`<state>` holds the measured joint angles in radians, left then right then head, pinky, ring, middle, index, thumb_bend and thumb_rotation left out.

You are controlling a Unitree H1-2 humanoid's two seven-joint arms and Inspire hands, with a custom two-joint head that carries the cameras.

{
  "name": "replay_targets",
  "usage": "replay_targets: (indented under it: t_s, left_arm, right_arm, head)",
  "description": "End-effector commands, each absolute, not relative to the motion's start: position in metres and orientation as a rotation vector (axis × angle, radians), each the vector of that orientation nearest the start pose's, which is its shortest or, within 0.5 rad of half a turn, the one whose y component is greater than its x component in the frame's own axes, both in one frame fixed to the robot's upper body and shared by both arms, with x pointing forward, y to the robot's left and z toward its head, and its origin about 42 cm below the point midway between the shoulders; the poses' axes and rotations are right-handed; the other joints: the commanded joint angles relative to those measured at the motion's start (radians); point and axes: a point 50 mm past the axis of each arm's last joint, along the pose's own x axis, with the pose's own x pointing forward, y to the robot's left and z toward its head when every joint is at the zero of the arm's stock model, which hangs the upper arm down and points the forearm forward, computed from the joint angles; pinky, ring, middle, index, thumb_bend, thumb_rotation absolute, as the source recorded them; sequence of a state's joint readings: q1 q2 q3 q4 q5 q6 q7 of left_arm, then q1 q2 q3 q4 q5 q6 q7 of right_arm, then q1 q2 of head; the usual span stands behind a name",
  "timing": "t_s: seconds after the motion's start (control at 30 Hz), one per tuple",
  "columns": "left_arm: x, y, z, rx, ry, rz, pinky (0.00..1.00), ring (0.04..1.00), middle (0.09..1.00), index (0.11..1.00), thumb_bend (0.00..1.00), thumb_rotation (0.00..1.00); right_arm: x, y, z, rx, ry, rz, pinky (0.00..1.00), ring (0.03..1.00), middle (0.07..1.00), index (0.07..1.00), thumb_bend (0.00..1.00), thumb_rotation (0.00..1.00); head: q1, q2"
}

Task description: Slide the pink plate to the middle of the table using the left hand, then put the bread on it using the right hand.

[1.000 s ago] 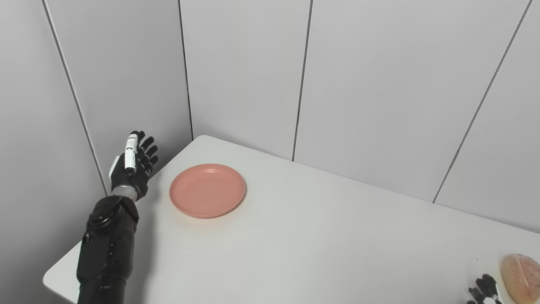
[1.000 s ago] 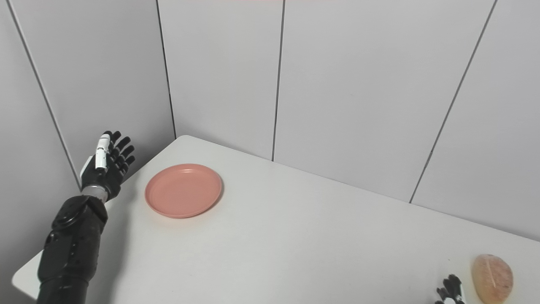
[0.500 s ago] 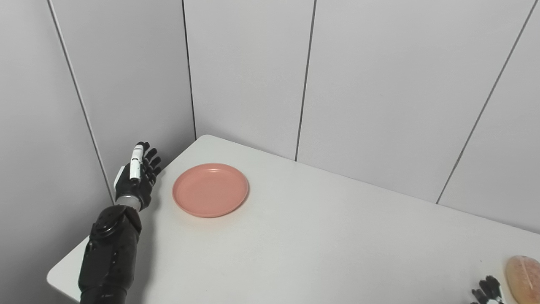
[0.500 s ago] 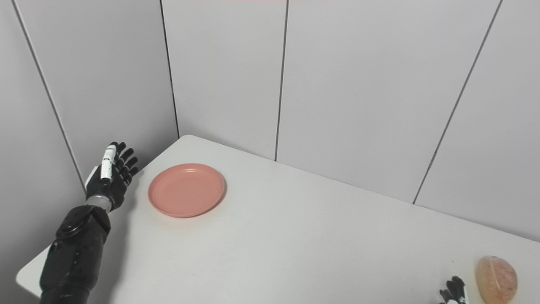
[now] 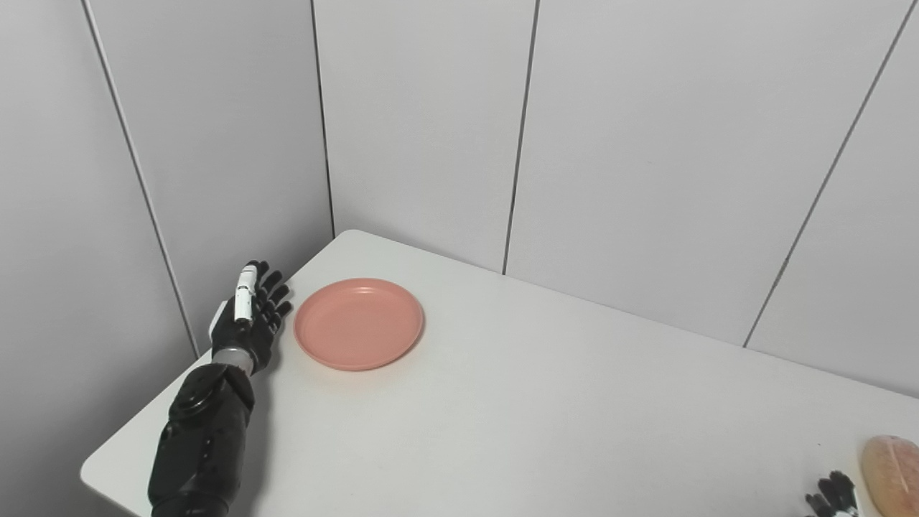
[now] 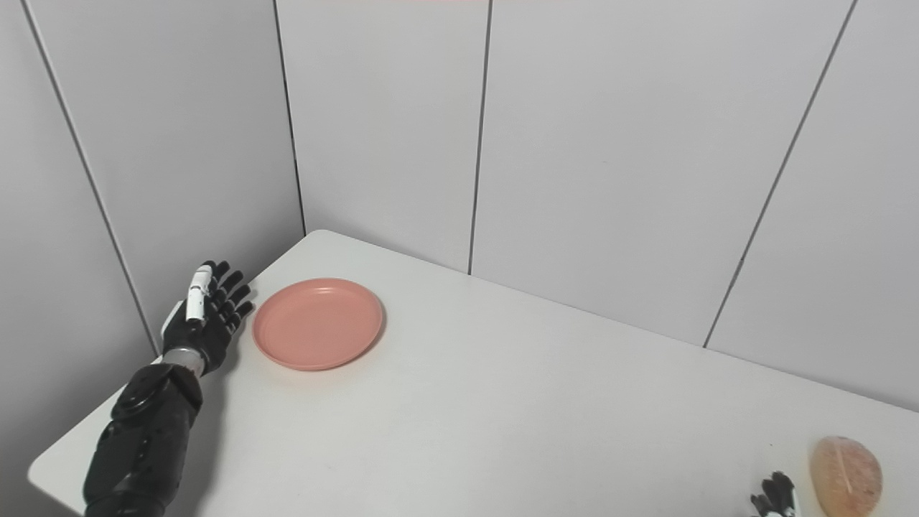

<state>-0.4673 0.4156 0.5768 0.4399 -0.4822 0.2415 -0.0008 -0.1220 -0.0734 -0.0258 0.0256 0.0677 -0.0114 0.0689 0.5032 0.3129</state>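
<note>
The left hand (image 5: 248,319) stood open at the left edge of the bench (image 5: 517,409), fingers (image 5: 271,298) spread and pointing away from the robot, holding nothing. It was black with a jointed, segmented build; one white segment ran along its upper side, and a metallic ring marked the wrist above a matte black forearm. The pink plate (image 5: 358,324) lay just beside the hand on its right, near the bench's far left corner. A narrow strip of bench surface showed between fingertips and rim, so the two were apart. The plate was round and shallow, with a low raised rim and a smooth, matte salmon-pink surface; it sat flat. The bench top was white, smooth and faintly glossy, with a rounded corner. Pale grey wall panels (image 5: 423,129), divided by thin dark seams, rose behind it. The bread (image 6: 846,466) lay at the near right edge of the bench, well apart from the plate: an oval, tan-brown piece with a pale line along its top. The right hand (image 6: 775,500) showed only dark fingertips at the bottom edge, just left of the bread; its state could not be determined.
</note>
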Motion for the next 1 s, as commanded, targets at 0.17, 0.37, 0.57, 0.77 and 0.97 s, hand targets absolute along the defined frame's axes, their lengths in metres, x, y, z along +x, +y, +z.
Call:
replay_targets:
  t_s: [0.17,0.37,0.57,0.77,0.97]
  left_arm:
    - [0.397,0.483,0.206,-0.366,-0.102,0.467,1.00,0.969,0.968,0.956,0.25,1.00]
    - [0.398,0.480,0.196,-0.393,-0.096,0.460,0.99,0.953,0.954,0.947,0.24,1.00]
    - [0.400,0.477,0.189,-0.411,-0.087,0.436,1.00,0.970,0.970,0.973,0.24,1.00]
    - [0.403,0.473,0.182,-0.379,-0.063,0.447,0.98,0.953,0.954,0.947,0.25,1.00]
    - [0.410,0.465,0.179,-0.410,-0.051,0.419,0.98,0.953,0.958,0.952,0.26,1.00]
  right_arm:
    - [0.313,-0.241,0.115,-0.034,-0.026,0.023,0.98,0.969,0.974,0.971,0.24,1.00]
    - [0.313,-0.241,0.116,-0.030,-0.029,0.022,0.98,0.972,0.977,0.973,0.24,1.00]
    - [0.313,-0.241,0.116,-0.032,-0.027,0.017,0.97,0.961,0.967,0.963,0.24,1.00]
    - [0.313,-0.240,0.116,-0.026,-0.027,0.020,0.97,0.961,0.969,0.964,0.25,1.00]
    - [0.312,-0.239,0.115,-0.021,-0.034,0.019,0.95,0.952,0.960,0.955,0.25,1.00]
  head:
    - [-0.001,0.005]
    - [-0.001,0.008]
    - [-0.002,0.008]
    - [-0.010,0.013]
    - [-0.019,0.017]
